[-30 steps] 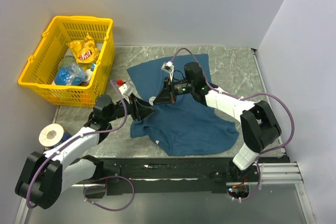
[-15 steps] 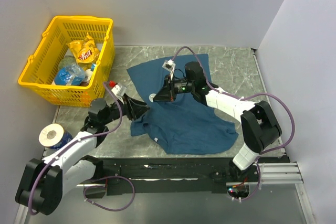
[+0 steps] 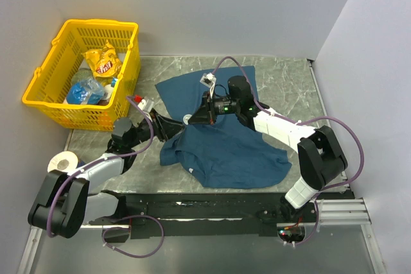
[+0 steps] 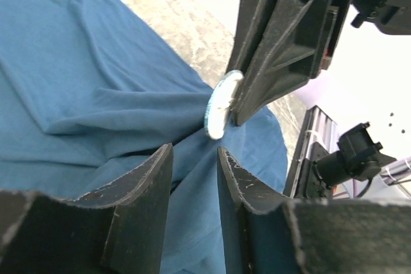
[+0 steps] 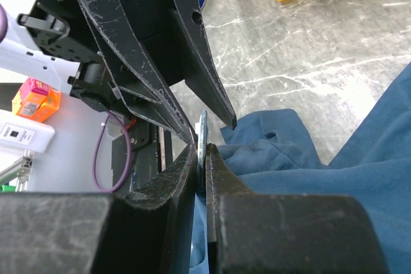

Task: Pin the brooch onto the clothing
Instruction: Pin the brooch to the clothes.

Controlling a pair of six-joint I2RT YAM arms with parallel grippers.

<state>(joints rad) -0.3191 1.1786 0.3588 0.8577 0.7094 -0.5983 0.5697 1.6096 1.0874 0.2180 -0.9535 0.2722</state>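
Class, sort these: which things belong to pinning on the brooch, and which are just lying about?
Job: brooch, teal T-shirt, right pincer gripping the brooch, left pincer.
Lying about: yellow basket, snack bag inside it, white roll.

Brooch (image 4: 221,104): small round pale silver-grey disc, flat-faced. Stands on edge, clamped between the right-arm fingers (image 5: 176,181) at their tips; only its thin rim shows in the right wrist view (image 5: 203,136). It is held above the left-middle part of the clothing (image 3: 225,149), not touching the fabric.

Clothing: dark teal-blue T-shirt, soft, rumpled, spread over the grey marbled worktop (image 3: 289,88). Fabric (image 4: 96,94) lies loosely rumpled on the worktop below the disc.
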